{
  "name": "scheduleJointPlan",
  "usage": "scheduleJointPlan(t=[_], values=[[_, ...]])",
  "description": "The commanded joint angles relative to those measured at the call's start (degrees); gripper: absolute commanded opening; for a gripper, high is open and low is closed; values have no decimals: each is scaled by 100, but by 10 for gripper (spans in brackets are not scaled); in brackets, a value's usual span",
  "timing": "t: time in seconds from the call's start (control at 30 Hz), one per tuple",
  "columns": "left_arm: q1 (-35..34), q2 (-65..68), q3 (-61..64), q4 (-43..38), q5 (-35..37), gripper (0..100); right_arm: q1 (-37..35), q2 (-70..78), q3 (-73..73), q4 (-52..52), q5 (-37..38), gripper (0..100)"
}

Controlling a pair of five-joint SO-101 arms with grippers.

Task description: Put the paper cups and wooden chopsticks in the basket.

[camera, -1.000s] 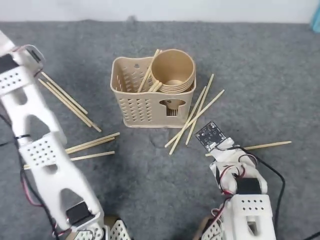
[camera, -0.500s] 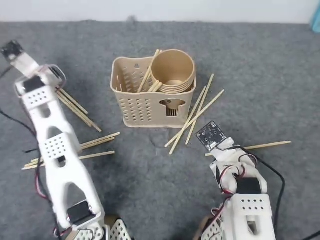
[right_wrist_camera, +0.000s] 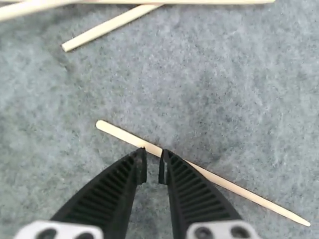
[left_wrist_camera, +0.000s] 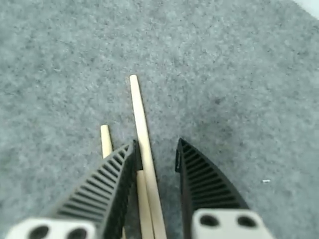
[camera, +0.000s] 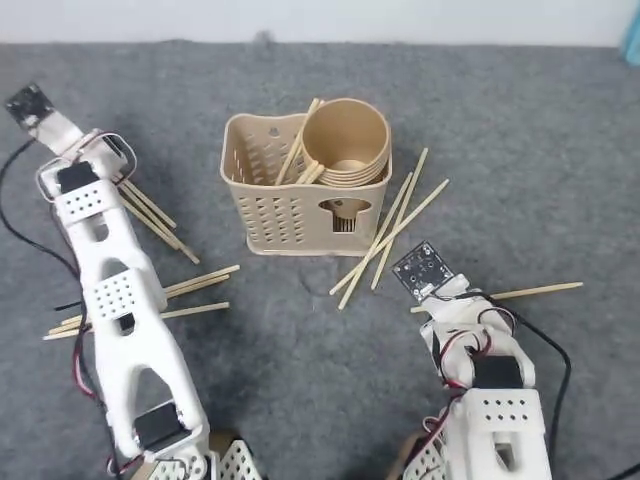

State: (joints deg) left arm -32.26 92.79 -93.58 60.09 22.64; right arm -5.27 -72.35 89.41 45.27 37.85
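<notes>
A grey carpet (camera: 520,150) covers the table, a pale strip (camera: 400,20) along its far edge, a blue-green object (camera: 633,35) at one corner.

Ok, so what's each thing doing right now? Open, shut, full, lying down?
Basket: upright, partly filled.
Paper cups: stacked, inside basket.
Loose chopsticks: lying flat on carpet.
Left end effector: open, straddling chopsticks.
Right end effector: nearly shut, tips over a chopstick.

A grey carpet (camera: 300,350) runs back to a plain white wall (camera: 400,20).
</notes>
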Motion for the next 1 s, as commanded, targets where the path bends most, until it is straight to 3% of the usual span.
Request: scheduleJointPlan(t=[0.0,0.2,0.67,0.97], values=[[70,-97,-154,334,44,129,66,-84,-141,-119,-26,54],[79,-158,-268,1213,26,15,66,-84,-141,-119,-26,54],[88,-1196,-259,3982,26,13,66,-84,-141,-127,-35,54],[-255,-1829,365,4079,18,12,66,-84,-141,-136,-35,54]])
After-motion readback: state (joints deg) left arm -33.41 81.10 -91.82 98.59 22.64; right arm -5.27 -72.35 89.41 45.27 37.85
